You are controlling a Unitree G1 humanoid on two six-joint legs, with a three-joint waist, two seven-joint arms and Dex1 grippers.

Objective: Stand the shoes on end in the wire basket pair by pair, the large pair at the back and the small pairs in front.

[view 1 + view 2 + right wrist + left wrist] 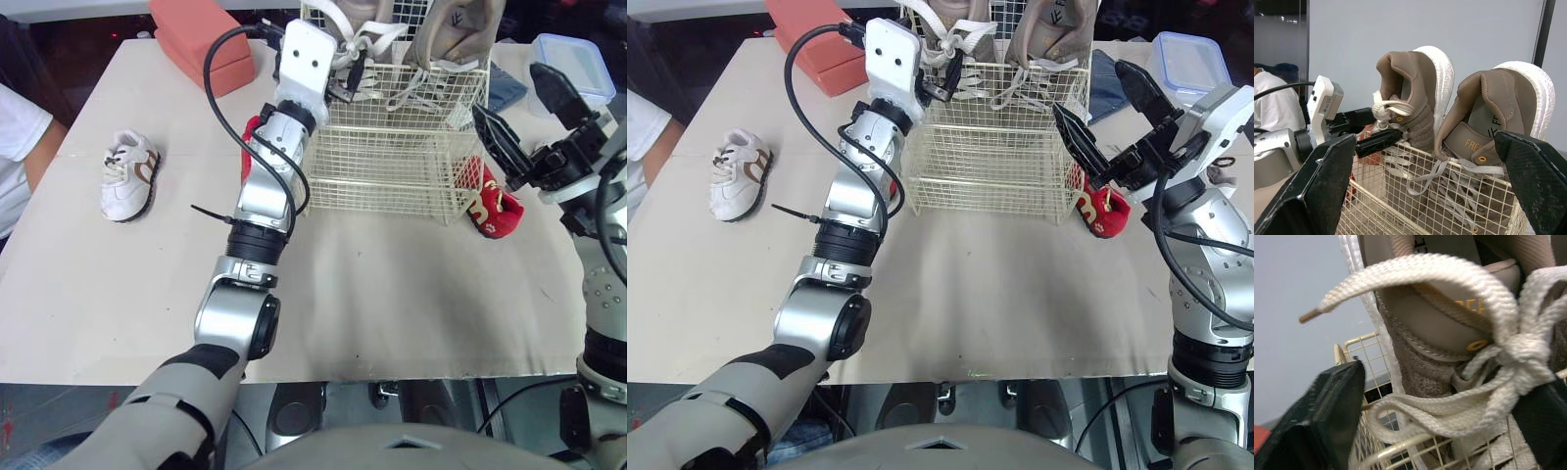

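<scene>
Red shoe (495,208) just beside wire basket (392,176); pink box (201,39), plastic tub (578,64) farther back

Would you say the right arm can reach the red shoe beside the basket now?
Probably yes: the red shoe lies on the table outside the basket, close to the open right pincer, nothing between.

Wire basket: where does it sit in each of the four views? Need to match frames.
Left eye view: wire basket at top centre.
Right eye view: top centre again.
Left wrist view: its mesh close up, under the tan sneaker.
Right wrist view: framed by the open right tool, mesh below the shoes.
Shared landmark: that tan sneaker with the tied lace, standing on end at the basket's back.
</scene>
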